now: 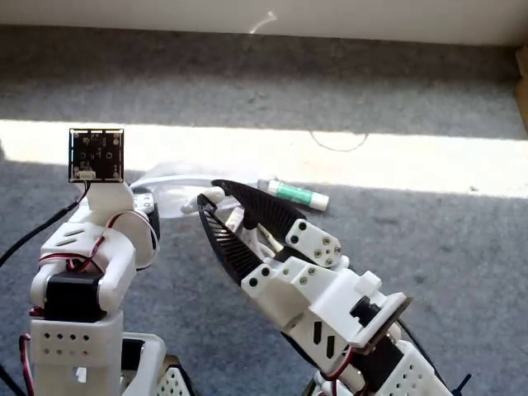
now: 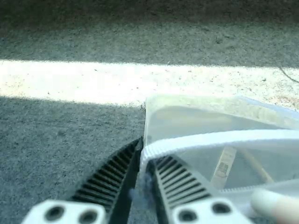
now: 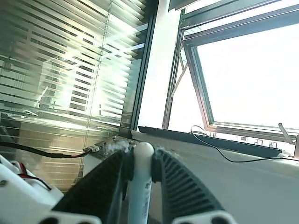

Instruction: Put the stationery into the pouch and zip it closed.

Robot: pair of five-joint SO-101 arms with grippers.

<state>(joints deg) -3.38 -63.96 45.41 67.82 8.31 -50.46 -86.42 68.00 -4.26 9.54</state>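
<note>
Carpet (image 1: 429, 247), grey and crossed by a sunlit band, carries everything in the high view. At nine o'clock stands the left arm, with a black square camera board (image 1: 96, 155) on its wrist. Just at that board's four o'clock lies the pouch (image 1: 169, 186), translucent with a white zip edge.

In the left wrist view the left gripper (image 2: 145, 156) has its ribbed fingers pressed together on that white edge at a corner of the pouch (image 2: 201, 121). Past the pinch the two zip edges stand apart, so the pouch is unzipped. Through the clear wall shows a paper label (image 2: 224, 165) with barcode-like stripes (its print is too small to read), and beside it a thin pale stick (image 2: 256, 165).

Near the centre of the high view the right gripper (image 1: 211, 195) comes in from five o'clock, its black fingers clamped on a white pen (image 1: 200, 202). The pen's end is at the pouch's three o'clock side; whether it touches the pouch I cannot tell. The right wrist view looks along the pen (image 3: 140, 186), nipped between the fingers of the right gripper (image 3: 141, 154), towards slatted blinds (image 3: 70, 60) and an open window (image 3: 247, 70).

At three o'clock from those fingertips a green-and-white tube (image 1: 294, 195) lies flat on the carpet, outside the pouch and just beside the upper finger. Its label cannot be made out. At one o'clock from the tube a thin looped thread (image 1: 338, 144) rests on the sunlit band.
</note>
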